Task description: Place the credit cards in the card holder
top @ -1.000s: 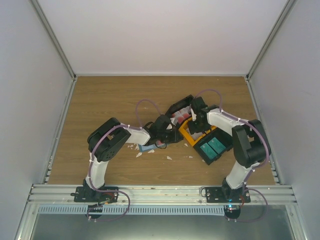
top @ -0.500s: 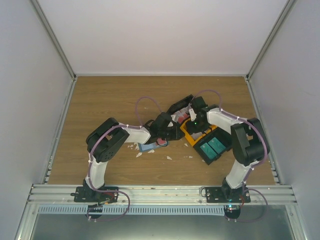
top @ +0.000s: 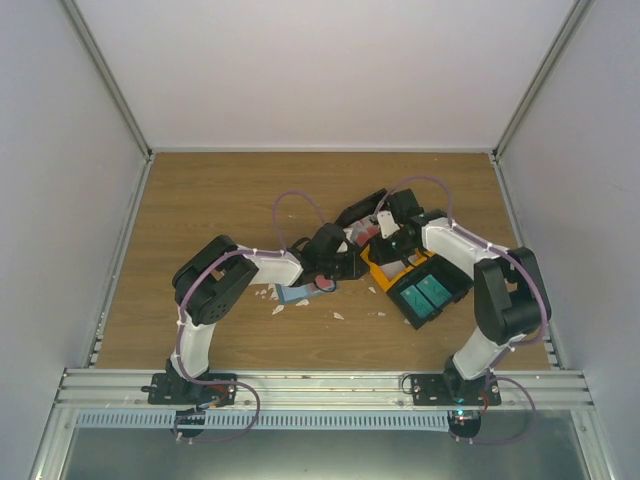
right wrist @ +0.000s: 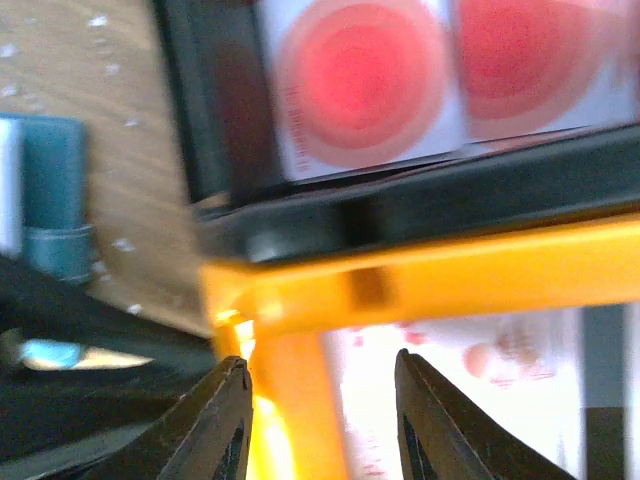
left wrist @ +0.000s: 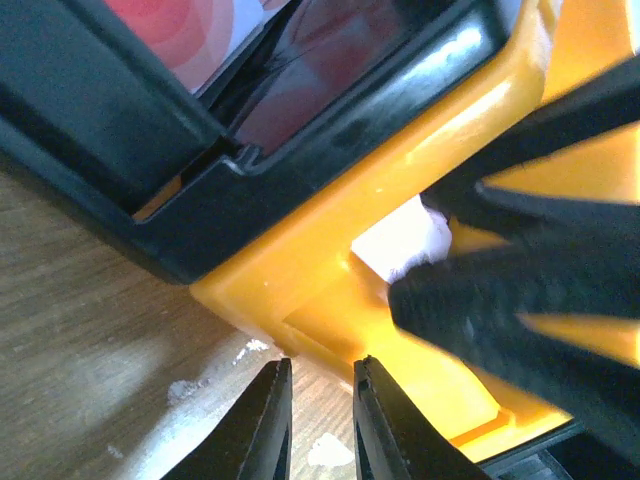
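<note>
Credit cards (right wrist: 365, 80), white with red circles, lie in a black bin (top: 362, 212). Another white card with red marks (right wrist: 470, 390) lies in the orange bin (top: 385, 268); it also shows in the left wrist view (left wrist: 405, 240). The dull-blue card holder (top: 295, 293) lies flat on the table left of the bins, seen too in the right wrist view (right wrist: 55, 200). My left gripper (left wrist: 320, 365) is at the orange bin's near-left corner, jaws a narrow gap apart and empty. My right gripper (right wrist: 320, 360) is open, straddling the orange bin's wall.
A black tray with teal cards (top: 430, 292) stands right of the orange bin. White scraps (top: 338, 315) litter the wood near the card holder. The two grippers are very close over the orange bin; the right fingers (left wrist: 520, 300) fill the left wrist view.
My left gripper has risen slightly, still at the orange bin. My right arm has shifted slightly, its gripper staying over the orange bin.
</note>
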Robot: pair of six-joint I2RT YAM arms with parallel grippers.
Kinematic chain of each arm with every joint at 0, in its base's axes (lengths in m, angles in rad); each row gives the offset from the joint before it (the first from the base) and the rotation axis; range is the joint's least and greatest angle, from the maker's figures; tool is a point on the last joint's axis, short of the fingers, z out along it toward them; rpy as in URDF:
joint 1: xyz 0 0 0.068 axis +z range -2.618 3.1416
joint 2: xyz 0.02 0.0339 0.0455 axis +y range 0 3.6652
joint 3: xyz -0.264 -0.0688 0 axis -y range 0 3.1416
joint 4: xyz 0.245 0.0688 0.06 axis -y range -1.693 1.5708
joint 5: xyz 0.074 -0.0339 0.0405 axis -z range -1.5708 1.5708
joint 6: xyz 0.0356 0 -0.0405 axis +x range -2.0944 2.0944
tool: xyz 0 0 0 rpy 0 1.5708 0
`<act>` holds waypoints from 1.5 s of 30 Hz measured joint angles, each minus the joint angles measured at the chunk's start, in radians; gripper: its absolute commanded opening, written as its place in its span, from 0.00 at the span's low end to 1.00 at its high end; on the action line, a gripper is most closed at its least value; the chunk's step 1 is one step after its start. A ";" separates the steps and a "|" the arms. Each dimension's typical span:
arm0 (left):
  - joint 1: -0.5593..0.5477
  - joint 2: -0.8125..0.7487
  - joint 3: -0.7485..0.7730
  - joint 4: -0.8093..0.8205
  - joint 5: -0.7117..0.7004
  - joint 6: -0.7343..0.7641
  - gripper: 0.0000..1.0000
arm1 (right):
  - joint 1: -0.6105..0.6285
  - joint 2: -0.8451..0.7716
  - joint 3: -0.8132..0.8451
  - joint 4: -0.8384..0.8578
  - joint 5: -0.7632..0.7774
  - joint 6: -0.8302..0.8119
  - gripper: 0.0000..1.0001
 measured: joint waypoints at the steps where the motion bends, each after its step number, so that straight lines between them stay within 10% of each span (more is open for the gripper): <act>1: 0.000 0.000 0.000 0.001 -0.003 0.000 0.21 | 0.000 -0.009 -0.003 -0.002 -0.021 0.000 0.41; 24: 0.000 0.021 0.002 0.002 -0.028 0.001 0.24 | -0.016 -0.023 0.035 -0.053 0.235 0.069 0.26; 45: 0.000 0.059 0.120 0.031 -0.031 -0.059 0.36 | -0.136 0.105 0.098 -0.100 0.156 -0.182 0.56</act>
